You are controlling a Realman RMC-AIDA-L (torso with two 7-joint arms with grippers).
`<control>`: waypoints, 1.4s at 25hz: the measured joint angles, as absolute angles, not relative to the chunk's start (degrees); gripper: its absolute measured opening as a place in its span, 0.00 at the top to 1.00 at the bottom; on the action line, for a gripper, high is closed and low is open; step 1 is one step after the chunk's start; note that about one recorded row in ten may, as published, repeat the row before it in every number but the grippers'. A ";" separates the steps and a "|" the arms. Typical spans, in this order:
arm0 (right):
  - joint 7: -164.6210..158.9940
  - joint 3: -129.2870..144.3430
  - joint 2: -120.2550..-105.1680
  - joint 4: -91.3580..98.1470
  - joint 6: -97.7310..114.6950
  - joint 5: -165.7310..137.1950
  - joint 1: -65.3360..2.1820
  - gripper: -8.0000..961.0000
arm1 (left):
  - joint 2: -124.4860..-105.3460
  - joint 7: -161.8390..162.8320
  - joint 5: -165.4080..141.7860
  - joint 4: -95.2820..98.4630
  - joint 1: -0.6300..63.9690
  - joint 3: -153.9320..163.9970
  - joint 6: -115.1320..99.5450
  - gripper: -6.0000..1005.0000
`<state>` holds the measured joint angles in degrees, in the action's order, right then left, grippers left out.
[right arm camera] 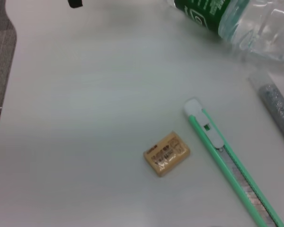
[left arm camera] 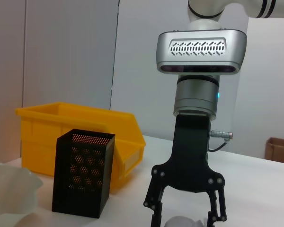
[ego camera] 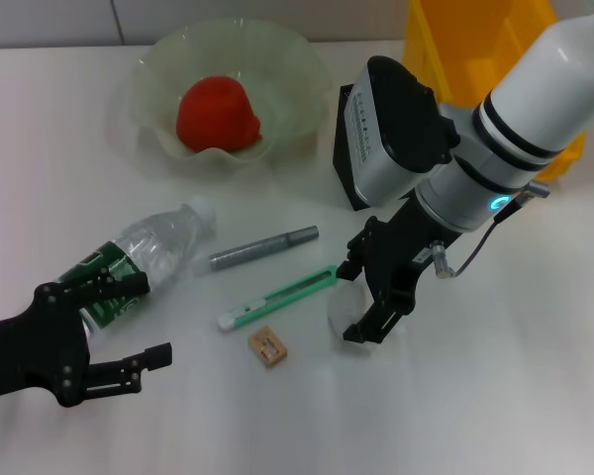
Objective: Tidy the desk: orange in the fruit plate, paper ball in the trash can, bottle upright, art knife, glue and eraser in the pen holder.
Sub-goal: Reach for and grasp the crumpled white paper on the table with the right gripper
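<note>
The orange lies in the pale fruit plate at the back. A clear bottle with a green label lies on its side at the left. My left gripper is open at its bottom end, one finger above the label. A grey glue stick, a green art knife and a tan eraser lie in the middle. My right gripper is open, its fingers either side of the white paper ball, as the left wrist view shows. The black pen holder stands behind it.
A yellow bin stands at the back right, next to the pen holder. The right wrist view shows the eraser, art knife, glue stick and bottle on the white desk.
</note>
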<state>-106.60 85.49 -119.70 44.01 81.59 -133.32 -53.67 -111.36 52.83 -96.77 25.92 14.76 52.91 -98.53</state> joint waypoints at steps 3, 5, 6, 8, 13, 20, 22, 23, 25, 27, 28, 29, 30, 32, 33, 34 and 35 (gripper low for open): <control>-106.60 85.51 -119.70 43.95 81.50 -133.32 -53.68 0.20 | -111.35 52.82 -96.77 25.93 14.72 52.91 -98.52 0.21; -106.60 85.52 -119.70 43.95 81.47 -133.32 -53.69 0.20 | -111.36 52.82 -96.77 25.93 14.68 52.91 -98.52 0.21; -106.60 85.52 -119.70 43.95 81.47 -133.32 -53.69 0.20 | -111.36 52.82 -96.77 25.93 14.68 52.91 -98.52 0.21; -106.60 85.52 -119.70 43.94 81.46 -133.32 -53.70 0.20 | -111.35 52.83 -96.77 25.92 14.70 52.91 -98.52 0.21; -106.60 85.52 -119.70 43.94 81.46 -133.32 -53.70 0.20 | -111.35 52.90 -96.77 25.93 14.84 52.91 -98.56 0.21; -106.61 85.52 -119.70 43.94 81.50 -133.32 -53.70 0.20 | -111.27 52.90 -96.76 25.93 15.08 52.91 -98.61 0.21; -106.60 85.52 -119.70 44.01 81.37 -133.34 -53.70 0.20 | -111.26 52.91 -96.77 25.92 15.10 52.91 -98.61 0.21; -106.61 85.52 -119.70 44.05 81.34 -133.37 -53.70 0.20 | -111.26 52.94 -96.77 25.92 15.11 52.91 -98.61 0.21; -106.61 85.52 -119.70 44.11 81.32 -133.42 -53.70 0.20 | -111.26 53.02 -96.76 25.92 15.12 52.91 -98.61 0.21; -106.61 85.52 -119.70 44.22 81.27 -133.44 -53.70 0.26 | -111.26 53.04 -96.76 25.93 15.12 52.91 -98.59 0.21; -106.61 85.52 -119.70 44.22 81.27 -133.44 -53.70 0.29 | -111.26 53.04 -96.76 25.93 15.12 52.91 -98.59 0.21; -106.61 85.52 -119.70 44.27 81.26 -133.44 -53.70 0.32 | -111.26 53.04 -96.76 25.92 15.12 52.91 -98.56 0.21; -106.61 85.52 -119.70 44.29 81.25 -133.44 -53.70 0.35 | -111.26 53.04 -96.77 25.92 15.12 52.91 -98.53 0.22; -106.61 85.52 -119.70 44.30 81.23 -133.44 -53.70 0.40 | -111.26 53.07 -96.77 25.93 15.13 52.91 -98.50 0.22; -106.60 85.52 -119.70 44.30 81.23 -133.44 -53.70 0.41 | -111.26 53.10 -96.77 25.94 15.15 52.91 -98.49 0.22; -106.60 85.51 -119.70 44.30 81.23 -133.44 -53.70 0.43 | -111.26 53.12 -96.76 25.96 15.17 52.91 -98.49 0.22; -106.60 85.51 -119.70 44.30 81.23 -133.44 -53.70 0.44 | -111.26 53.14 -96.77 25.99 15.18 52.91 -98.48 0.22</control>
